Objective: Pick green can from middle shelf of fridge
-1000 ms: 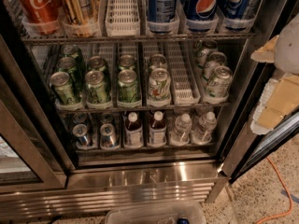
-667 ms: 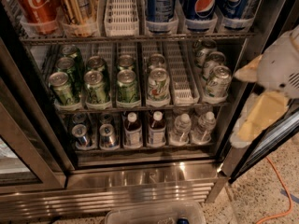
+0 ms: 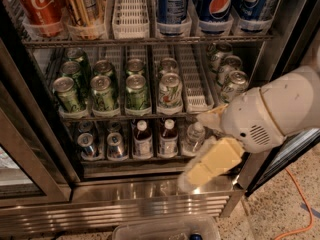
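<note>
A: Nearest the camera?

B: One clear plastic bin [image 3: 165, 229] at the bottom edge. One orange cable [image 3: 300, 211] lies on the speckled floor to the right.

A: Change against 0.7 s ago?

B: The gripper [image 3: 192, 151] has come in from the right edge, leftward and down. It now hangs before the fridge [image 3: 150, 186], level with the bottom shelf [image 3: 130, 160] and below the right end of the middle shelf [image 3: 125, 116]. Jaws spread apart, nothing between them. No can has shifted.

A: Target?

B: The green can [image 3: 68, 95] stands at the front of the leftmost lane of the middle shelf, well apart from the gripper and untouched.

A: Counts, middle shelf?

B: Seven dark green cans: three in lane one, two each in lanes two and three. Five paler cans [image 3: 170, 90]: two in lane four, three in the rightmost lane. One bare tray [image 3: 192, 84] between those.

A: Bottom shelf?

B: Two silver-topped cans [image 3: 87, 145] in front, two capped bottles [image 3: 142, 140], one clear bottle [image 3: 194, 136] beside the gripper.

A: Top shelf?

B: One red can [image 3: 37, 6], one gold can [image 3: 82, 6], one bare white tray [image 3: 131, 11], three blue cans [image 3: 215, 6].
</note>
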Available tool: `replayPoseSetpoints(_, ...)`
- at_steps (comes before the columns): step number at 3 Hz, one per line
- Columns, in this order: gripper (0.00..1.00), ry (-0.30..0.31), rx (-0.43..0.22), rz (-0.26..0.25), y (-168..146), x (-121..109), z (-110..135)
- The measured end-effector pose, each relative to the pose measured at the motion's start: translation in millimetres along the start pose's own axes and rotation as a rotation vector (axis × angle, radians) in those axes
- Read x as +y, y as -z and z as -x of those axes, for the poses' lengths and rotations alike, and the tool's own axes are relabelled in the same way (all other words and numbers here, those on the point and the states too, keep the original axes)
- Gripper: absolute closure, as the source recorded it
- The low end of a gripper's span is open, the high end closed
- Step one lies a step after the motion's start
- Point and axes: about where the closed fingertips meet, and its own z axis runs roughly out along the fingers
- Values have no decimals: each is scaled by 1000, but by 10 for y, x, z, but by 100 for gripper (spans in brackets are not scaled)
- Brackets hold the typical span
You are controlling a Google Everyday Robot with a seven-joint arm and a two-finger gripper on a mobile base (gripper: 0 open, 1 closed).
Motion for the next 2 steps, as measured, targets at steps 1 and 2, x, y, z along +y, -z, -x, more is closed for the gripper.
replayPoseSetpoints(1,0,-24,-134,6,-375,164,517)
replayPoseSetpoints(2,0,-23,-168,-33,-377,89,639)
